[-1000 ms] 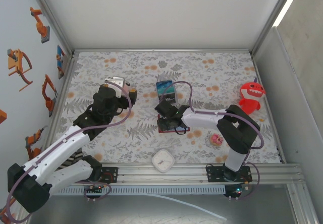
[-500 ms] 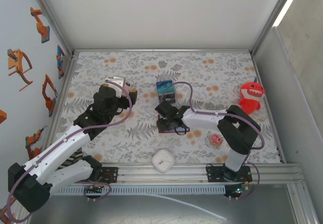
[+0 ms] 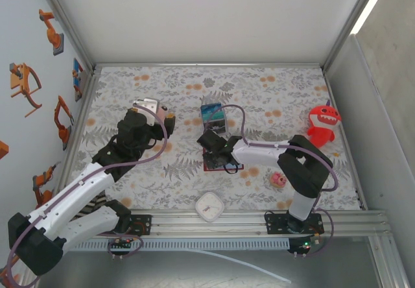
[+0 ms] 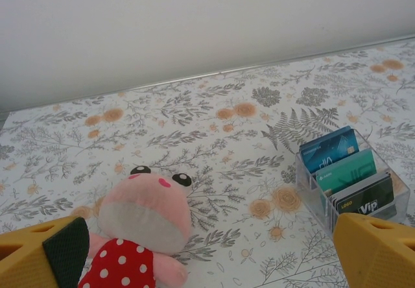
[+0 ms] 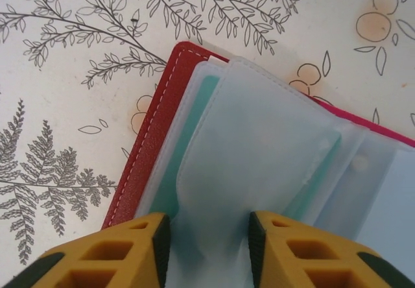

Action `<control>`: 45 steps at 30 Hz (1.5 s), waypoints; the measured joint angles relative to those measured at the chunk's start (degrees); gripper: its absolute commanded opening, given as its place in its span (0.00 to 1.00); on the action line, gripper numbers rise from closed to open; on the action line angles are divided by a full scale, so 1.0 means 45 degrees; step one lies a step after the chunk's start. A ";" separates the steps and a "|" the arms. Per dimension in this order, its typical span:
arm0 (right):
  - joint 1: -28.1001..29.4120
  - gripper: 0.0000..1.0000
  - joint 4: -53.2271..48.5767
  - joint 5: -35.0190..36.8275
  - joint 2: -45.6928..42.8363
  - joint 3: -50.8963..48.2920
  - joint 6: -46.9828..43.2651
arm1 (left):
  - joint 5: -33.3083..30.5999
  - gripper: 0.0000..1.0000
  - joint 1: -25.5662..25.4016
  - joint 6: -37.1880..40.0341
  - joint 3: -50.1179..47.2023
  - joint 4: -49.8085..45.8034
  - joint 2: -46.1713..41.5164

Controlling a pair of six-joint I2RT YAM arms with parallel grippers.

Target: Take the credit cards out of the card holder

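Card holder (image 5: 146, 152) lies open on the table (image 3: 272, 93) under my right pincer (image 5: 207, 229), which straddles a clear sleeve (image 5: 259, 132); I can't tell if it grips. Pinching sleeve without card (image 5: 198, 116), I'd drag the holder. Left pincer (image 4: 211, 255) gapes.

A desk (image 3: 272, 93) covered in a white cloth printed with grey ferns and orange flowers carries everything. Near its middle stands a clear plastic box (image 3: 213, 115) with blue and teal contents set upright (image 4: 353, 184). A pink plush toy in a red, white-dotted dress (image 4: 146, 226) lies well left of the box. A red shark plush (image 3: 322, 120) sits by the right edge. A small pink toy (image 3: 279, 180) and a white square object (image 3: 210, 206) lie near the front edge. Orange robot stickers (image 3: 26, 84) mark the left wall.
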 measured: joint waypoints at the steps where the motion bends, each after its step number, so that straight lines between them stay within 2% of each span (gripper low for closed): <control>1: 0.0000 0.31 -0.0034 0.0049 -0.0029 0.0000 0.0015 | 0.0000 0.97 0.0000 0.0005 0.0000 0.0000 0.0024; 9: 0.0000 0.30 -0.0850 0.0918 -0.0413 -0.0015 0.0000 | 0.0277 0.97 0.0000 0.0053 0.0005 0.0005 0.0146; 14: 0.0000 0.36 -0.1404 0.1710 -0.0850 -0.0015 0.0063 | 0.0335 0.97 0.0000 0.0097 0.0005 0.0005 0.0141; 18: -0.0058 0.38 -0.1729 0.2244 -0.1180 -0.0092 0.0151 | 0.0330 0.97 -0.0005 0.0117 0.0005 0.0005 0.0092; 25: -0.0743 0.38 -0.2089 0.2633 -0.1802 -0.0738 0.0389 | 0.0155 0.97 -0.0267 0.0301 0.0000 0.0000 -0.0044; 28: -0.1005 0.37 -0.2093 0.2565 -0.2035 -0.0991 0.0408 | 0.0024 0.97 -0.0413 0.0359 0.0000 0.0000 -0.0063; 34: -0.0748 0.36 -0.1389 0.1389 -0.2501 -0.1321 -0.0024 | -0.0058 0.97 -0.0423 0.0374 0.0000 0.0068 0.0053; 39: -0.0457 0.48 -0.0850 0.0631 -0.2331 -0.1302 -0.0296 | -0.0010 0.97 -0.0427 0.0277 0.0000 0.0277 0.0685; 45: -0.0437 0.55 -0.0743 0.0306 -0.1491 -0.1010 -0.0593 | 0.0141 0.97 -0.0437 0.0165 0.0000 0.0384 0.1185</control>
